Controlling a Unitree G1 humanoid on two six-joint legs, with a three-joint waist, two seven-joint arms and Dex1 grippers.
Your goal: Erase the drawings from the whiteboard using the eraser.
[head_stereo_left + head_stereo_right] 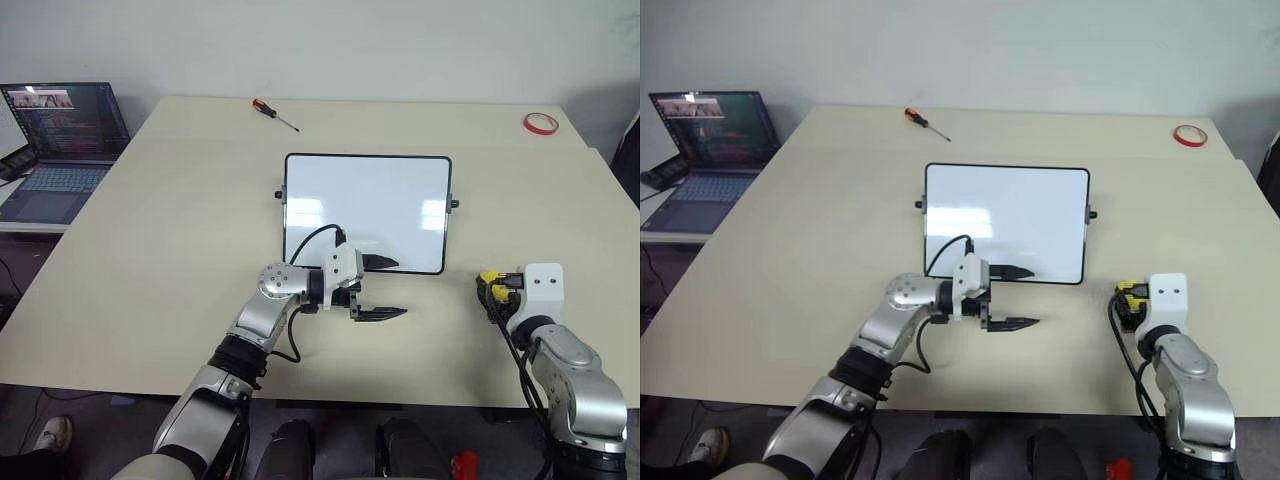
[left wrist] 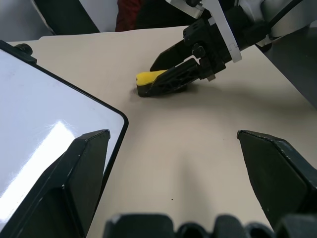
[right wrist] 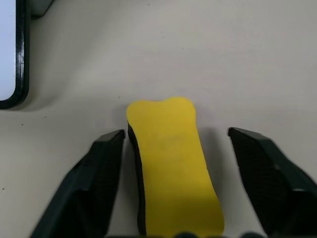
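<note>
The whiteboard (image 1: 365, 200) lies flat in the middle of the table, and its glossy surface looks blank; no drawings show on it. My left gripper (image 1: 400, 288) points to the right at the board's near edge, open. One finger is over the frame's edge and the other over the table. The yellow eraser (image 3: 171, 158) with its dark underside lies on the table to the right of the board's near right corner (image 2: 116, 124). My right gripper (image 3: 181, 163) stands open around the eraser, one finger close beside it and the other apart. The left wrist view shows the eraser (image 2: 148, 79) between those fingers.
A red-handled screwdriver (image 1: 273, 112) lies at the table's far edge, and a red tape ring (image 1: 540, 123) at the far right corner. An open laptop (image 1: 60, 140) stands on a side surface off the table's left.
</note>
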